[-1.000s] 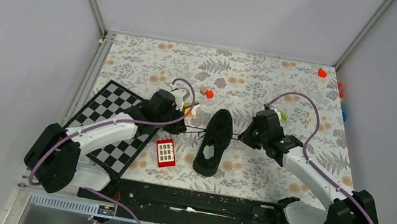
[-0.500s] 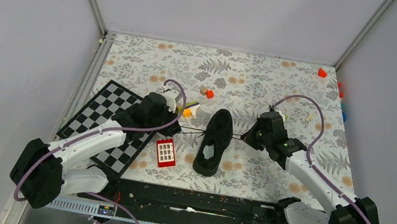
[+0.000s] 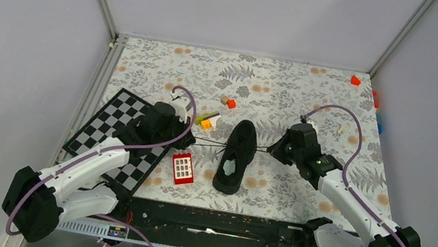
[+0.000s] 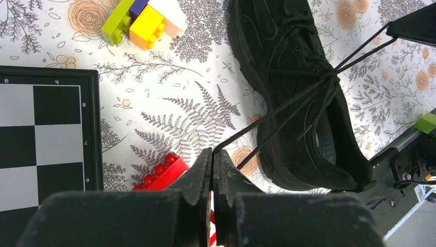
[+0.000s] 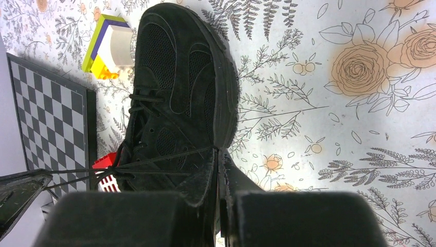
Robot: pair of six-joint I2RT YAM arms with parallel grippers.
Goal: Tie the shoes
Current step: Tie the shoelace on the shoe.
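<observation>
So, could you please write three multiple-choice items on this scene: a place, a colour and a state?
1. In the top view, the chessboard lies where from the shoe? A. left B. right C. beyond it
2. The brick between them is: A. blue B. red C. green
3. The left gripper and right gripper are: A. both open B. one open C. both shut on a lace
Key: 1 A, board on the picture's left; 2 B, plainly red; 3 C, each pinches a taut lace.
</observation>
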